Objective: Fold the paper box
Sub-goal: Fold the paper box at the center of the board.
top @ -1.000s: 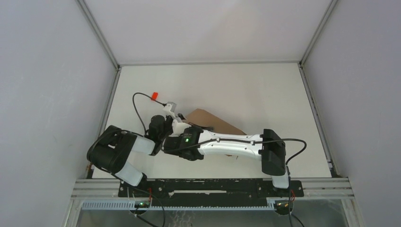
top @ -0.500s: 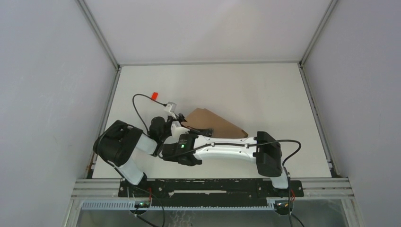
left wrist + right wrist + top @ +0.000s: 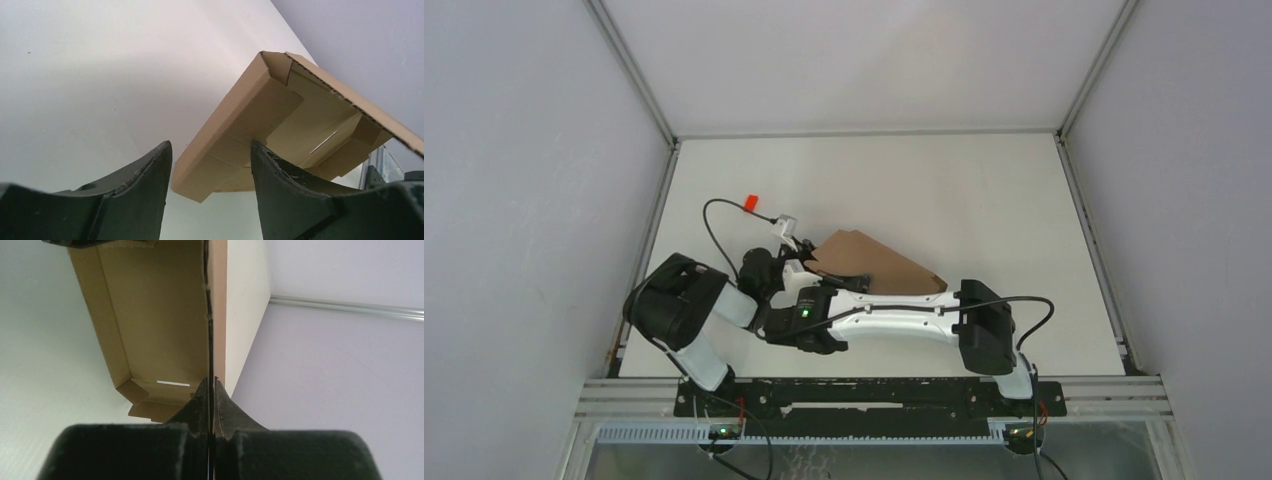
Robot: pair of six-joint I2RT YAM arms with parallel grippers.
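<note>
The paper box (image 3: 876, 263) is brown cardboard, partly folded, at the table's middle. In the left wrist view it (image 3: 260, 120) shows a folded side wall, an inner slit and a raised panel. My left gripper (image 3: 210, 150) is open, and the box's near corner sits level with its fingertips, between them. In the top view it (image 3: 798, 250) is at the box's left end. My right gripper (image 3: 211, 382) is shut on the thin edge of an upright panel of the box (image 3: 155, 315). In the top view it (image 3: 822, 285) is at the box's near-left edge, mostly hidden by its wrist.
A tiny red block (image 3: 749, 202) under a black cable lies just beyond the left arm. Grey walls close in the table (image 3: 984, 190) on the left, far and right sides. The right arm (image 3: 904, 315) stretches across the near edge.
Both arms have shifted: the right arm's elbow moved left and nearer, the left arm's elbow moved up. The box has turned slightly and slid a little left.
</note>
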